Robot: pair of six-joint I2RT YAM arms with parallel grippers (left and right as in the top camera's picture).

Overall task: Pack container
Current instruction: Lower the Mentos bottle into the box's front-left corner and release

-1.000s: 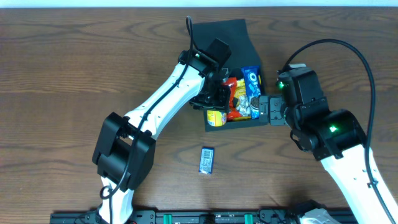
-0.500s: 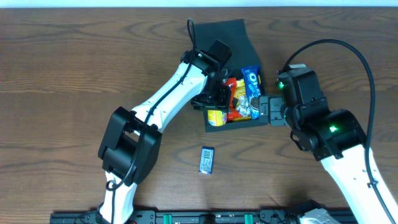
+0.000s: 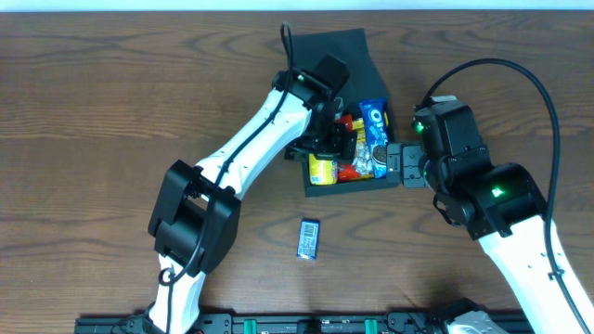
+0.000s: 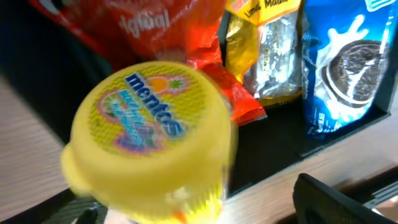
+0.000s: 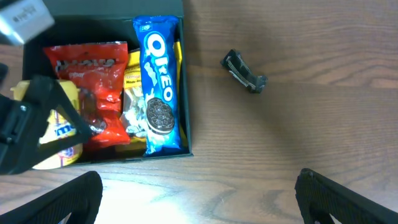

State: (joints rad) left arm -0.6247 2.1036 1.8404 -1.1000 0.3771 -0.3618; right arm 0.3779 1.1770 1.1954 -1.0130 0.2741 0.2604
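While both arms reach in over the table (image 3: 102,111), the container (image 3: 336,56) lies at the upper centre of the overhead view. Its flap lid is laid open toward the top of the frame, and its tray is nearer the bottom.

Four snacks are in the tray:
- An Oreo pack (image 3: 375,128) lies lengthwise along the right wall.
- A yellow packet (image 5: 132,102) is pressed against the Oreo pack's left side.
- A red bag (image 5: 93,78) lies left of the yellow packet and partly over it.
- A Mentos tub (image 4: 152,134) sits in the tray's lower left corner, touching the red bag. Its yellow lid faces the left wrist camera and is blurred.

The left gripper (image 3: 329,148) hangs over the left half of the tray, right above the tub. Its jaws stand apart. In the wrist view one dark finger (image 4: 339,199) shows at the lower right, clear of the tub's edge with a gap between them. The other finger cannot be made out, and nothing is gripped.

The right gripper (image 3: 394,169) is just beside the container's lower right corner. Whether it touches the wall cannot be told. Its jaws are spread wide and empty, with the two fingers sitting in the bottom corners of its own view over bare wood.

A blue packet (image 3: 309,237) lies on the table below the container, well apart from it. A small black clip (image 5: 244,71) lies on the table to the right of the container.
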